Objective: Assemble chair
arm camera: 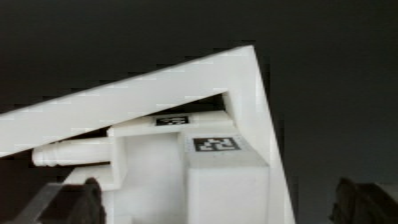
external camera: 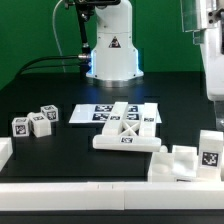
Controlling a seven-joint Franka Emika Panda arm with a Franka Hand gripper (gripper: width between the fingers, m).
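The chair lies in parts on the black table. An X-braced panel (external camera: 125,137) lies in the middle. Three small tagged blocks (external camera: 38,122) stand at the exterior view's left. A chunky tagged block (external camera: 209,150) with a stepped white piece (external camera: 183,160) sits at the exterior view's right. My arm (external camera: 210,55) hangs above that block; its fingers do not show clearly there. In the wrist view my gripper (arm camera: 217,205) is open, with dark fingertips (arm camera: 71,200) either side of a white tagged block (arm camera: 205,165), apart from it. A peg (arm camera: 71,152) sticks out of the block's side. A slanted panel edge (arm camera: 160,90) runs beyond it.
The marker board (external camera: 100,113) lies behind the panel. The robot base (external camera: 110,55) stands at the back centre. A plain white edge block (external camera: 4,152) sits at the exterior view's left, and a white rail (external camera: 80,190) runs along the table's front.
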